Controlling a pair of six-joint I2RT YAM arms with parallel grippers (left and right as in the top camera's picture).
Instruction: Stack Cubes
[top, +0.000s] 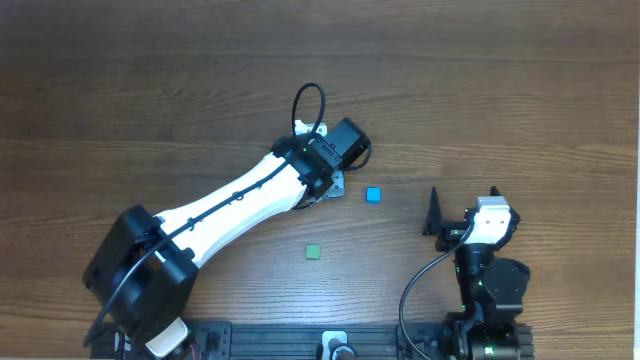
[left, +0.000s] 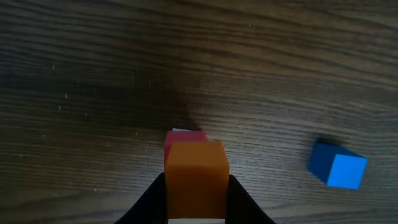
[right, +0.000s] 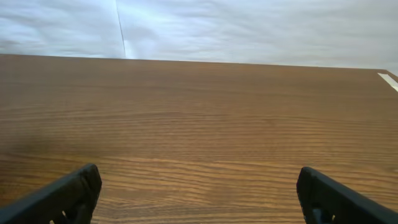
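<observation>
Two of four cubes nearly paired: orange cube (left: 196, 177) clamped in left gripper (left: 197, 182) over red cube (left: 185, 137), release pending; blue cube (top: 373, 195) and green cube (top: 313, 252) loose on table (top: 150, 80); right gripper (right: 199, 190) spread apart, empty.

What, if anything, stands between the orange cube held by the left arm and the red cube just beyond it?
Nothing visible does. The orange cube, held in the left gripper, shows directly next to the red cube, with nothing between them. The blue cube lies well off to one side.
</observation>
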